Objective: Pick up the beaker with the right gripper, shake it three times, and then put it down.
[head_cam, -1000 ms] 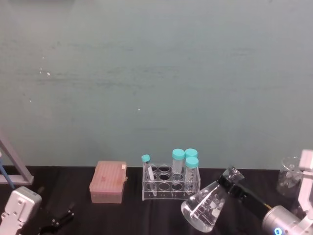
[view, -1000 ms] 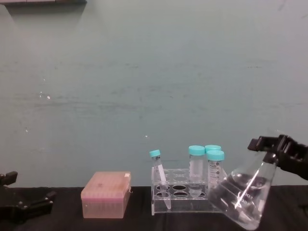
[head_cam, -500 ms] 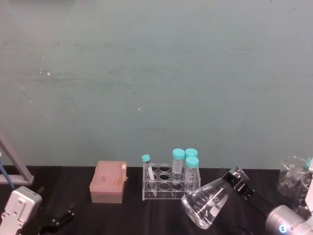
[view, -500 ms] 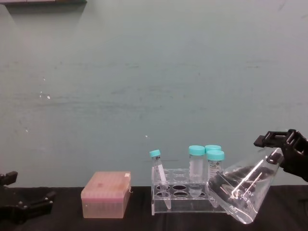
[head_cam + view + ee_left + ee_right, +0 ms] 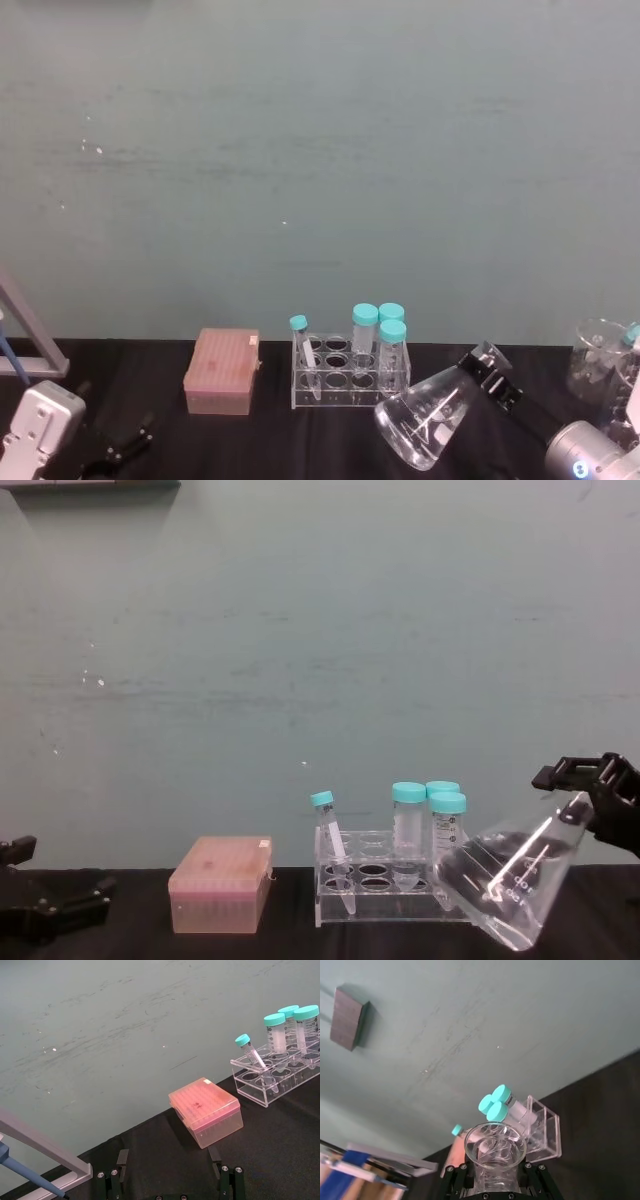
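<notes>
SHAKE UNDER WAY: The robot's right gripper (image 5: pixel 495 1180), a black claw with blocky jaws, is clamped on the narrow neck of the beaker (image 5: pixel 505 885), a clear glass conical flask with a wide base and a flared rim. The right wrist view shows one jaw pressed to each side of the glass, just under the rim.

Over the last second the flask has swung from a strong lean to a slightly steeper one. Its neck has drifted toward the robot's right, and in the last half second it has barely moved. That reads as the far end of one swing, so the shaking looks to be in progress. How many of the three shakes are done cannot be judged from this, and the set-down has not begun.

The flask hangs below and to the left of the claw, seemingly clear of the black tabletop (image 5: pixel 270 440), with its broad base tipped down and leftward. Faint white printed marks and bright glints cross its wall. Whether it holds liquid cannot be told.

Just left of the base, a little farther from the robot, stands a clear plastic tube rack (image 5: pixel 348 378) holding teal-capped tubes (image 5: pixel 365 325). To the left of the rack sits a closed pink plastic box (image 5: pixel 221 370). A second, smaller glass vessel (image 5: pixel 595 355) stands to the claw's right. Well to the left, the left gripper (image 5: pixel 170 1182) rests low by the table with its thin fingers spread wide.
</notes>
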